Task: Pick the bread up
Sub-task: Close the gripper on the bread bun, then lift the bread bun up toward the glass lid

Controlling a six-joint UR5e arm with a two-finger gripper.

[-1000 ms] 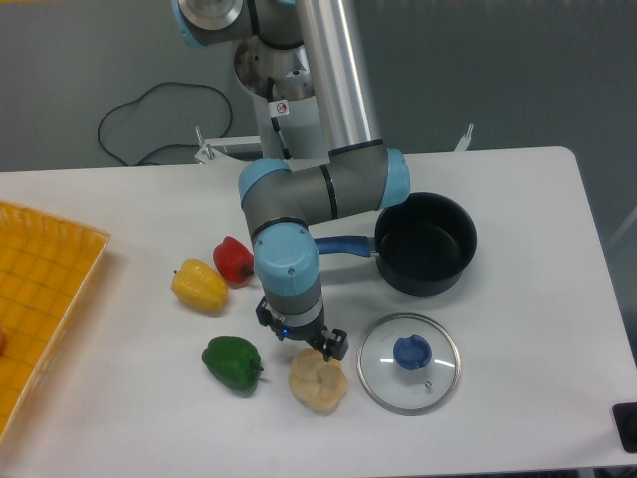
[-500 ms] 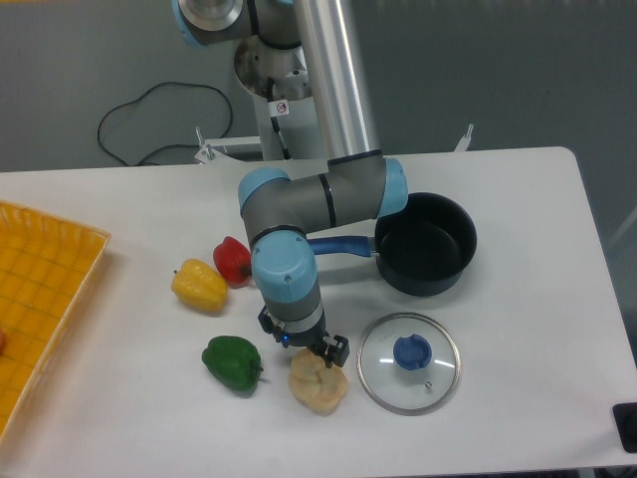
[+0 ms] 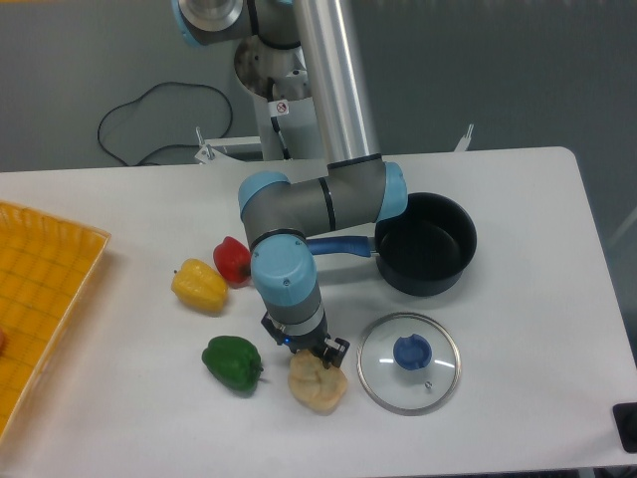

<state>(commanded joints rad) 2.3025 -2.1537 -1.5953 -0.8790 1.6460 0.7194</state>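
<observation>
The bread [image 3: 318, 383] is a pale cream, lumpy roll lying on the white table near the front, between the green pepper and the glass lid. My gripper [image 3: 313, 351] hangs straight down onto the roll's top rear edge. Its fingers are open, but I cannot make out whether they touch the bread.
A green pepper [image 3: 232, 362] lies left of the bread, a yellow pepper [image 3: 199, 286] and a red pepper [image 3: 233, 260] farther back left. A glass lid with blue knob [image 3: 409, 361] sits right of the bread. A black pot [image 3: 425, 243] stands behind it. A yellow tray [image 3: 40, 299] fills the left edge.
The arm has lowered slightly, bringing the gripper down closer onto the top of the bread. The bread and the other objects have not moved.
</observation>
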